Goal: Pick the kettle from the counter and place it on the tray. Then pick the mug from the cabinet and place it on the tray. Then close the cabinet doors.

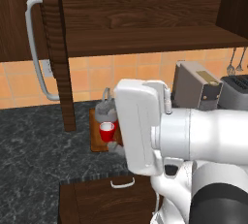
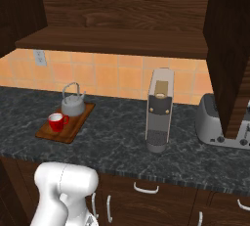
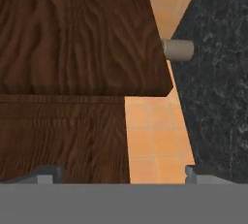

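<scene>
Cabinet doors (image 1: 53, 48) before open pincer (image 3: 118, 174).

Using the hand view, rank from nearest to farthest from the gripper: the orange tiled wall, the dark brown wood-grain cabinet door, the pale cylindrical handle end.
Measured from the gripper:
1. dark brown wood-grain cabinet door, straight ahead, covering part of the tiles.
2. pale cylindrical handle end, at the door's far edge.
3. orange tiled wall, behind both.
</scene>
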You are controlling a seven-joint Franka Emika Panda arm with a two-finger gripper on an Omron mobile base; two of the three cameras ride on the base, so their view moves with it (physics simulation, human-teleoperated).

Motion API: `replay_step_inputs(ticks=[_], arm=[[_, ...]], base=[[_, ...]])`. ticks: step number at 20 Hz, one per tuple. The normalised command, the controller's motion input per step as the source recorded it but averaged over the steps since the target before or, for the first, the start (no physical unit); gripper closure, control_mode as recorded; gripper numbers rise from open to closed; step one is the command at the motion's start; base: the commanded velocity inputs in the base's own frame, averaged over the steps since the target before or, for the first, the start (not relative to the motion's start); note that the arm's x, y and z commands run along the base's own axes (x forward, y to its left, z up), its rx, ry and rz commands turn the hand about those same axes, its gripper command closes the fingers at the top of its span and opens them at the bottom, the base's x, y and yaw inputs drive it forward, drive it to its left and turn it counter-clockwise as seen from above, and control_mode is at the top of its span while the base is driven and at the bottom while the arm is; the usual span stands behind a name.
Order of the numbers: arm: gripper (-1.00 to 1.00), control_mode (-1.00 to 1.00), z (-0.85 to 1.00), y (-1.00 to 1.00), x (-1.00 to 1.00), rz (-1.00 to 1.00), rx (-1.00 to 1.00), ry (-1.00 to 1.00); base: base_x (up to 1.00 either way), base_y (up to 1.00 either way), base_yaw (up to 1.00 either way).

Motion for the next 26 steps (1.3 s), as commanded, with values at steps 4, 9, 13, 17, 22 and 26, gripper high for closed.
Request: replay_step_inputs(ticks=[4,9,13,17,22,26], arm=[[-1.00,-1.00,-0.43,0.38,0.01,0.00,0.29,0.03],[-1.00,-1.00,-0.33,0.18,0.00,0.00,0.30,0.01],[-1.00,-1.00,-0.27,0.03,0.00,0.00,0.32,0.00],[-1.00,-1.00,-0.30,0.02,0.00,0.00,0.32,0.00],[-1.00,-1.00,-0.38,0.04,0.07,0.00,0.32,0.00],[-1.00,-1.00,-0.45,0.09,0.11,0.00,0.34,0.00]], base=[[0.00,0.00,0.00],[0.00,0.00,0.00],[0.00,0.00,0.00],[0.00,0.00,0.00],[0.00,0.00,0.00],[0.00,0.00,0.00]])
